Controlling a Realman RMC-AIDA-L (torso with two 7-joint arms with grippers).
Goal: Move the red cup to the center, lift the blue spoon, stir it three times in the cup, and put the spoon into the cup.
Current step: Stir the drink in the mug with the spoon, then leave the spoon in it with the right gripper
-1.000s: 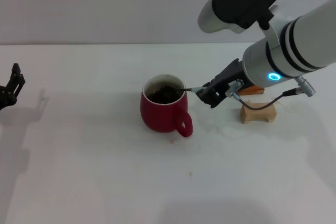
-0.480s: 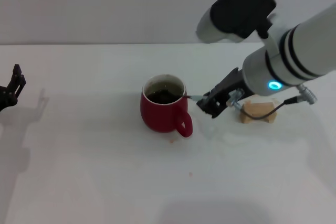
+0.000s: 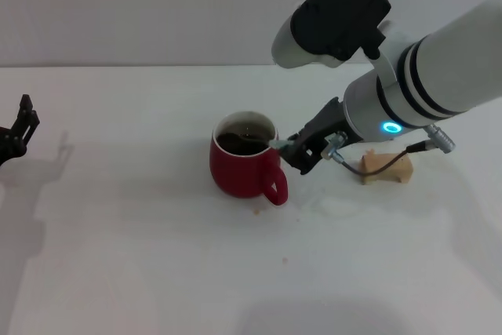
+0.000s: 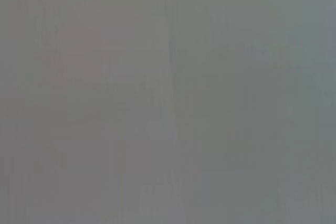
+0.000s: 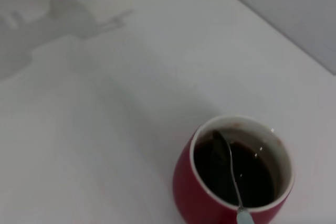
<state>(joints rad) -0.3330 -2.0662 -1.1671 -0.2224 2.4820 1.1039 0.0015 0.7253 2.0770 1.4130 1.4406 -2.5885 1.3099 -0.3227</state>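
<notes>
Red cup [image 3: 245, 165] near table [image 3: 141, 256] centre, handle toward camera, dark liquid inside

Blue spoon [image 3: 271, 143] pinched by right gripper [image 3: 296, 150] just beside rim, bowl dipped in liquid, neck across rim [image 5: 231, 174]; wooden block [image 3: 386, 167] close behind arm; left gripper [image 3: 17, 132] parked far left, apparently spread

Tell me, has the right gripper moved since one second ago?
Yes. The right gripper, holding the blue spoon, has shifted left, closer to the red cup.
</notes>
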